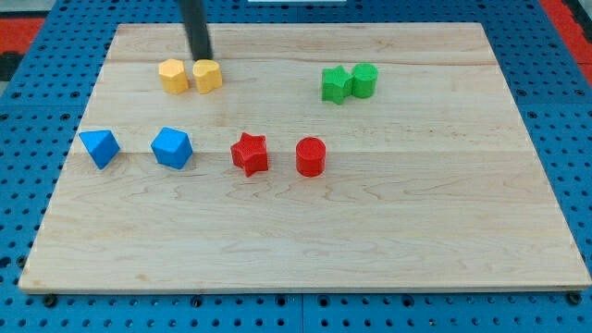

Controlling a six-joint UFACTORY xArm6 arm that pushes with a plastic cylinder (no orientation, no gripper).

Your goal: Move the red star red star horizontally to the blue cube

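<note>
my tip (203,57) atop the yellow blocks (207,76), red star (250,154) well below

- One camera is looking down at a slant from the near edge, taking in the whole wooden worktop (305,240).
- It is sitting fairly close.

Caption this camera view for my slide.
My tip sits above the yellow blocks; red star beside blue cube.

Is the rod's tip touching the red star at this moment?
No. My tip is near the view's top, just above the two yellow blocks, while the red star sits lower, apart from it, beside the red cylinder.
</note>
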